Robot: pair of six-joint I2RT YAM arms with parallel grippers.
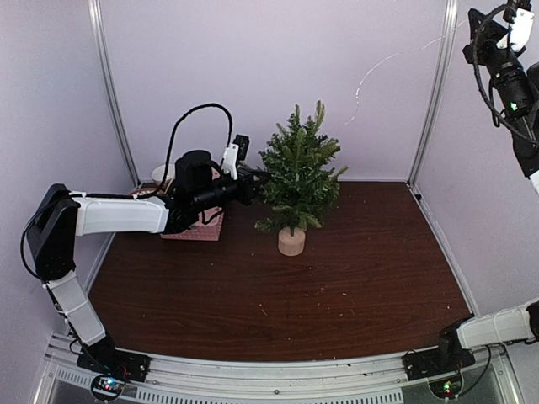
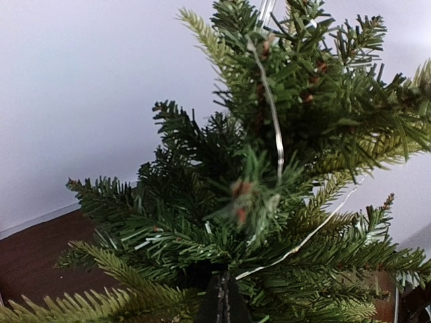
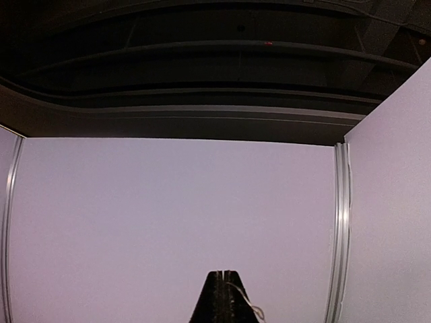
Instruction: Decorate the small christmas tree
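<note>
The small christmas tree (image 1: 299, 168) stands upright on its pale wooden stump (image 1: 291, 241) at the back middle of the table. A thin silvery light wire (image 1: 396, 55) runs from the tree up to the top right. My left gripper (image 1: 257, 181) is pushed into the tree's left side. In the left wrist view the branches (image 2: 168, 229) fill the frame, and the gripper (image 2: 223, 289) is shut on the wire (image 2: 273, 114), which loops over them. My right gripper (image 1: 515, 13) is raised high at the top right. In its wrist view it (image 3: 224, 276) is shut on the wire's other end (image 3: 246, 303).
A pink basket (image 1: 198, 229) sits at the back left, mostly hidden under my left arm, with a white object (image 1: 160, 173) behind it. Pale walls with metal posts (image 1: 434, 93) close in the back and sides. The dark wooden table (image 1: 337, 286) spreads in front.
</note>
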